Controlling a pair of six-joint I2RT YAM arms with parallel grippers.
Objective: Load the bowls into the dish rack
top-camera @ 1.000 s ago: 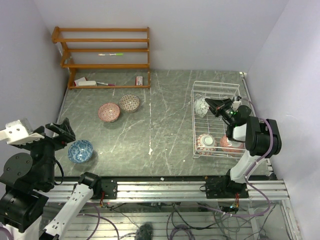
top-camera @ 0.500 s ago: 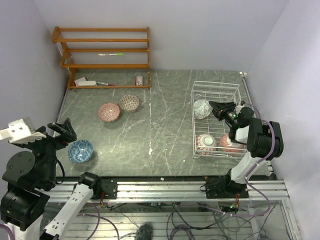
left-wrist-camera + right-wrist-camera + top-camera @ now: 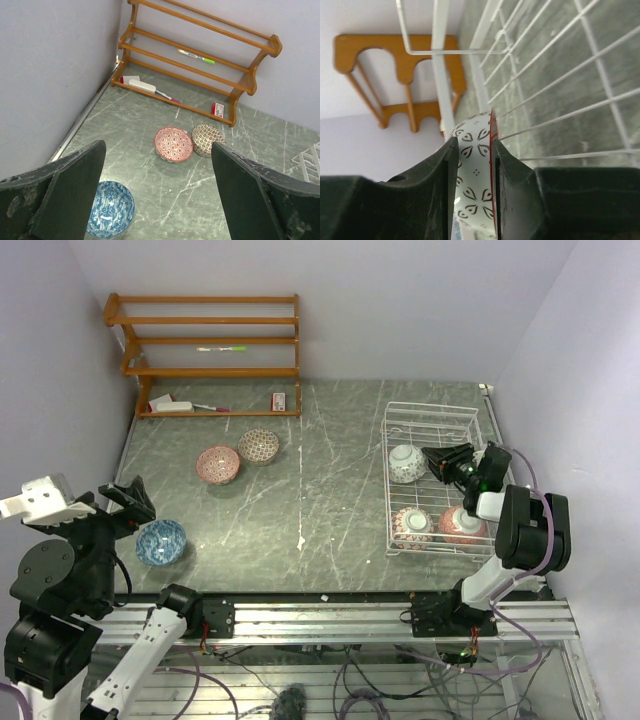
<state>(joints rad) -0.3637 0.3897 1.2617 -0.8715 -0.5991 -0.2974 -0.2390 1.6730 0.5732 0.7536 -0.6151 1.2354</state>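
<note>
Three bowls stand on the table at the left: a blue one (image 3: pixel 161 541) (image 3: pixel 111 208), a pink-red one (image 3: pixel 218 464) (image 3: pixel 173 144) and a brown one (image 3: pixel 259 446) (image 3: pixel 208 140). My left gripper (image 3: pixel 120 496) (image 3: pixel 157 150) hangs wide open above and left of the blue bowl, holding nothing. The white dish rack (image 3: pixel 433 410) holds two bowls at its front (image 3: pixel 412 524) (image 3: pixel 463 525) and a pale leaf-patterned bowl (image 3: pixel 405 462) (image 3: pixel 475 165) in its middle. My right gripper (image 3: pixel 432 458) (image 3: pixel 472 142) straddles that bowl's red rim, jaws slightly apart.
An orange-brown wooden shelf unit (image 3: pixel 205 350) (image 3: pixel 200 65) stands at the back left, with a pen and small items on it. Walls close in on the left, back and right. The rack's wire side (image 3: pixel 440 60) rises just beyond my right fingers.
My right gripper has set the pale bowl down in the rack and loosened its jaws. The left arm has barely moved.
</note>
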